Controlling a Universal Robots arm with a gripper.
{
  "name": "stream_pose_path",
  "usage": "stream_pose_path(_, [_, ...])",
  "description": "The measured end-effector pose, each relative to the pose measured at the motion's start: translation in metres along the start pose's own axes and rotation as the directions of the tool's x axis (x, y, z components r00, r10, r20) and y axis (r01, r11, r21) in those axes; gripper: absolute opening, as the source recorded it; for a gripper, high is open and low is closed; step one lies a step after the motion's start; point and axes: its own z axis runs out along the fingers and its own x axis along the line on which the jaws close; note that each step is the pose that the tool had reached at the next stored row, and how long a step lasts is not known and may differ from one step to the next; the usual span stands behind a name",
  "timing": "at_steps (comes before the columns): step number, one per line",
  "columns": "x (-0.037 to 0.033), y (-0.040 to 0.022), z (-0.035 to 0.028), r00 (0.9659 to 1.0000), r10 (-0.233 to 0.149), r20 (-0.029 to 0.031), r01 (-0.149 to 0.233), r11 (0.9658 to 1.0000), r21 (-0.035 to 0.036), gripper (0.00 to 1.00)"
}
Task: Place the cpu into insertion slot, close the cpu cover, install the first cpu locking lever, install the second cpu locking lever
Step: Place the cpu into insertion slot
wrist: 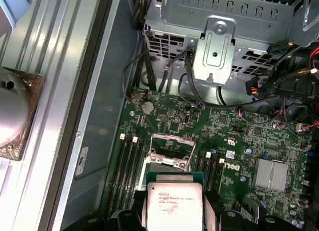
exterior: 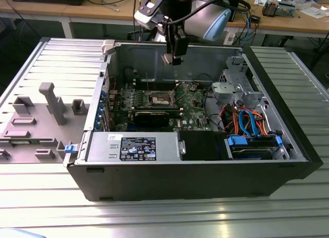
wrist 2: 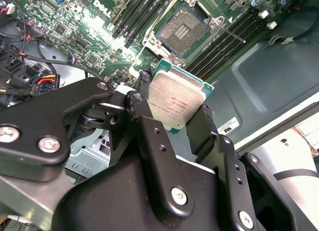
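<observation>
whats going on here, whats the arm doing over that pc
A robot arm's gripper hangs above an open computer case with the cpu pinched by its edges between the two fingers, metal top facing the wrist cameras. Below it on the green motherboard, the insertion slot lies uncovered and empty, with its dark contact field visible. The chip is held in the air above the board, apart from the socket and not yet seated.
</observation>
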Motion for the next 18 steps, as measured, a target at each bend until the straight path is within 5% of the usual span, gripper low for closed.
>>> stream_pose_path(18, [0.0001,-0.0011,0.003,0.9999,0.012,0.0012,-0.012,0.9999,-0.0003,0.54])
